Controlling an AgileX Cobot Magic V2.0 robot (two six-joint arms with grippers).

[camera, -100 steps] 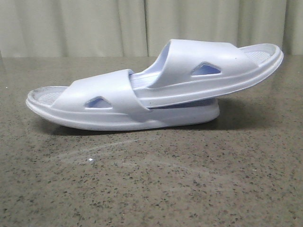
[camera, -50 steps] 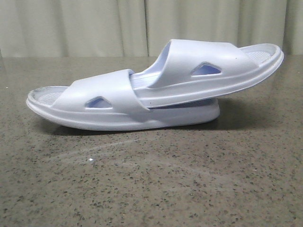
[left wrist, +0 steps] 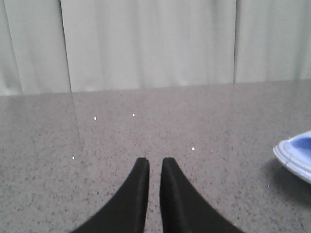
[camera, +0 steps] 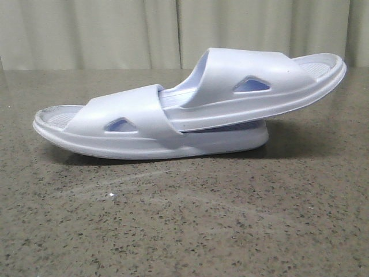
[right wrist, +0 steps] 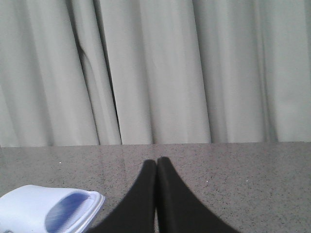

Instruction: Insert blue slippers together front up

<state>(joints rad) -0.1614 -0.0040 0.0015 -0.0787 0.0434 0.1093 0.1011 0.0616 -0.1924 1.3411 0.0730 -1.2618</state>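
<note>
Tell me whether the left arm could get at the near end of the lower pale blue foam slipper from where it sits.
Probably yes. The left end effector sits low over bare speckled table, fingers nearly closed and empty, with the lower pale blue foam slipper just off to its side and nothing between them.

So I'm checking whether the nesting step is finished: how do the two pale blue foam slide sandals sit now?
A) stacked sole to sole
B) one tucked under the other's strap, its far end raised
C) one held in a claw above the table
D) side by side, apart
B: in the front view the upper pale blue foam slide sandal passes under the strap of the lower sandal, its right end tilted up off the speckled stone table.
</note>
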